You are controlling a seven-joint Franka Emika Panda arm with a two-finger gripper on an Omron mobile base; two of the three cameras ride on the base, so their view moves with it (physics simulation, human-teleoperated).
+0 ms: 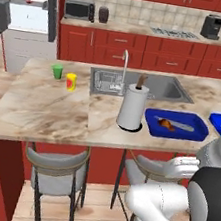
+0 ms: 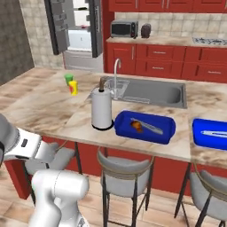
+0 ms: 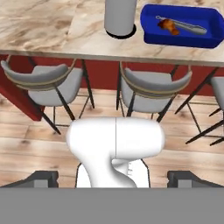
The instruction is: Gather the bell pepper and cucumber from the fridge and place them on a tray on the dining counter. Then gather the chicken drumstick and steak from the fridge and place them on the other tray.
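Hanging low in front of the stools, the claw [image 3: 113,177] stood released, its two dark fingertips [image 3: 41,178] spread wide at the bottom of the hand view and nothing between them. Ahead of the claw and above it ran the long beige marbled dining counter [image 1: 47,107] with its red base, and two grey-seated stools [image 3: 46,83] stood tucked under its near edge, between the claw and the counter. On the counter beyond the claw and a little to its right sat a deep blue rectangular plastic tray [image 3: 179,33], and in it lay the small brown-orange chicken drumstick [image 3: 168,25] beside a slim grey utensil [image 3: 186,27]. Just left of that tray, nearly straight ahead of the claw, stood an upright white paper-towel roll [image 1: 132,107] on a dark round base. A second blue tray [image 2: 212,133] rested farther to the claw's right on the same counter, apart from the first, with something pale and thin in it that was too small to make out. Farther off, past the roll, an inset steel sink [image 1: 159,87] with a curved tap was let into the counter, and away to the claw's left stood a small green cup [image 1: 57,71] and a small yellow cup [image 1: 70,81] close together. Well beyond the counter and to the left, the tall grey fridge [image 2: 77,26] stood with its doors open, its white interior showing; what lay on its shelves was too small to tell.
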